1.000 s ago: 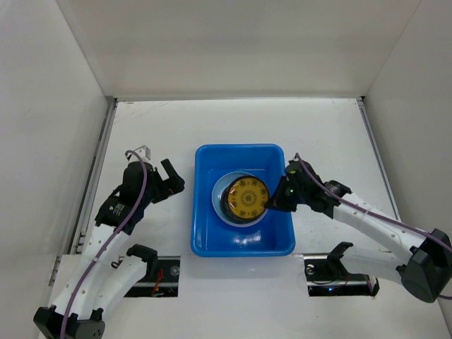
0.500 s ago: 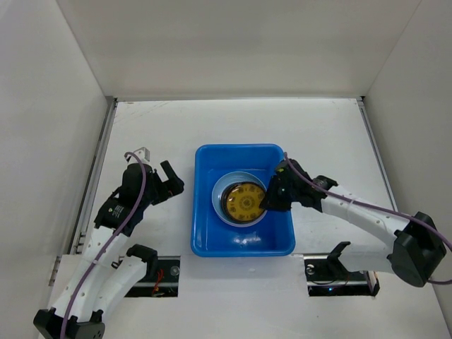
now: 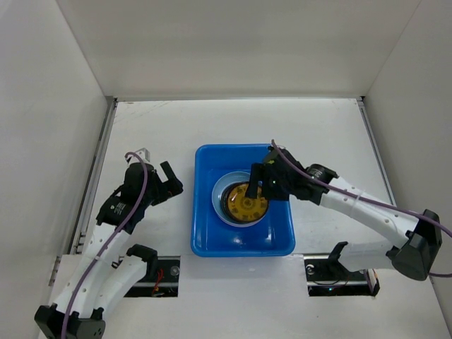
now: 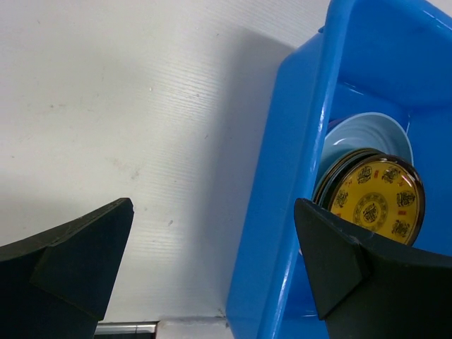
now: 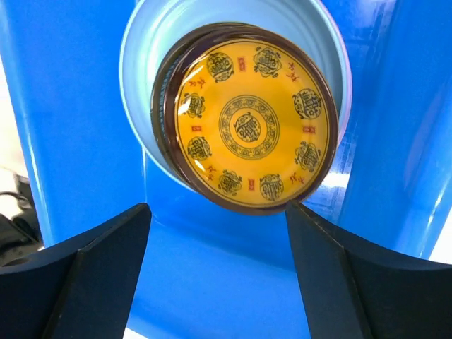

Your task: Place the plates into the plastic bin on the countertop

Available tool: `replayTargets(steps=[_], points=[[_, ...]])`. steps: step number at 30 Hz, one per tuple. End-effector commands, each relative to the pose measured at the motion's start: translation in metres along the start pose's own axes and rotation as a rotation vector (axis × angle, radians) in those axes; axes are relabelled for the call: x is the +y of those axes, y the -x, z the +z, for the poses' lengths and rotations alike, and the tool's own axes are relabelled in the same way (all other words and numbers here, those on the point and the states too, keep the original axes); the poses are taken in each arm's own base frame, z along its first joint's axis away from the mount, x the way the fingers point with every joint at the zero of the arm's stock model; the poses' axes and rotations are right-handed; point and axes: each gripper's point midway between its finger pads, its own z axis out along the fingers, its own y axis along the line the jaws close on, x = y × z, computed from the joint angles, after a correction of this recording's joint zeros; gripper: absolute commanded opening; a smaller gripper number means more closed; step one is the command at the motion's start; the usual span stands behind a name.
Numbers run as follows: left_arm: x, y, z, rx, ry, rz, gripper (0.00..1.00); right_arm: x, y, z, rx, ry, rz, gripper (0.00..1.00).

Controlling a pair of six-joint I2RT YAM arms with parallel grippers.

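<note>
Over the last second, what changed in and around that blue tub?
The right tool swung left over the plastic bin and opened, letting go of the yellow patterned plate, which now lies on the stack inside. The left tool stayed open beside the bin, which did not move.

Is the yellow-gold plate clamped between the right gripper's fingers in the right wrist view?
No: the right gripper stands open, fingers spread wide, and the yellow-gold plate rests on the other plates inside the blue bin.
</note>
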Motion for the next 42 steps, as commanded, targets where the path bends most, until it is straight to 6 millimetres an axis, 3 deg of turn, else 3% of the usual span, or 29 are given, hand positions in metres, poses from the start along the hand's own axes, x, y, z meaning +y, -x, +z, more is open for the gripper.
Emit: replayTargets(steps=[1,6,9,12,14,17,18,23,27,34,42], points=[[0.004,0.000,0.004,-0.001,0.028,-0.001,1.00,-0.011,-0.004,-0.010,-0.002,-0.108,-0.098,0.84],[0.002,0.000,0.006,0.008,0.035,-0.005,1.00,-0.012,-0.014,-0.022,-0.015,-0.168,-0.159,0.86],[0.003,0.003,0.007,-0.005,0.049,-0.003,1.00,-0.007,0.002,-0.044,-0.106,-0.141,-0.137,0.86],[0.005,-0.002,0.009,0.012,0.061,0.016,1.00,-0.011,0.030,-0.075,-0.250,-0.137,-0.118,0.89],[0.009,-0.006,0.010,0.027,0.082,0.031,1.00,-0.027,0.046,-0.092,-0.334,-0.185,-0.125,0.90],[0.015,-0.004,0.009,0.018,0.127,0.043,1.00,-0.066,0.079,-0.119,-0.476,-0.321,-0.117,0.93],[0.019,-0.001,0.008,0.003,0.150,0.040,1.00,-0.083,0.092,-0.133,-0.539,-0.381,-0.108,1.00],[0.044,0.039,-0.017,-0.192,0.270,0.006,1.00,-0.146,0.124,-0.197,-0.786,-0.565,0.004,1.00],[0.066,0.060,-0.040,-0.321,0.356,0.000,1.00,-0.186,0.122,-0.229,-0.960,-0.634,0.116,1.00],[0.093,0.060,-0.060,-0.427,0.425,-0.042,1.00,-0.204,0.101,-0.237,-1.015,-0.601,0.157,1.00],[0.109,0.059,-0.077,-0.528,0.440,-0.084,1.00,-0.223,0.084,-0.253,-1.073,-0.633,0.152,1.00]])
